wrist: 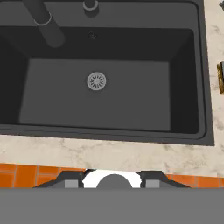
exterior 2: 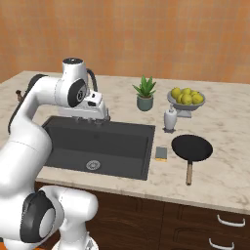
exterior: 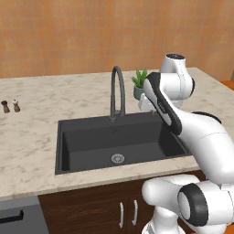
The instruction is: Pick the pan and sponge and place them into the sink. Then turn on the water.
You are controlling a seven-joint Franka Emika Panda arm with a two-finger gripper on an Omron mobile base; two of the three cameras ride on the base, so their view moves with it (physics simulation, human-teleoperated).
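While nothing is in the sink (exterior: 68, 137) yet, judging step one as barely begun: pan pick not started. Hovering high over the basin with the jaws (exterior 2: 100, 117) pointing down, near the faucet (exterior: 117, 91). Cannot tell how far open; fingers too small and blurred in the base views, tips not readable in the hand view. Apparently holding nothing.

Looking straight down in the hand view: drain (wrist: 96, 81) mid-basin, basin dry, no water running.

Sitting on the worktop (exterior 2: 224, 146) right of the sink: pan (exterior 2: 192, 148), upright, handle pointing toward the front edge. Lying between pan and sink rim: sponge (exterior 2: 161, 153), just beside both, apart from the pan as far as can be told. Standing behind them: white bottle (exterior 2: 169, 119), potted plant (exterior 2: 145, 95), lemon bowl (exterior 2: 185, 98). Sitting far left: two small shakers (exterior: 11, 106).

Next move, as a guess: swinging right, well away from the faucet, dropping onto the pan handle or rim, closing, lifting clear of the sponge and bottle. Needing little or no wrist turn to line up across the slim handle. Risking a nudge of the sponge off the rim side, and pan tilt if gripping far out on the handle.
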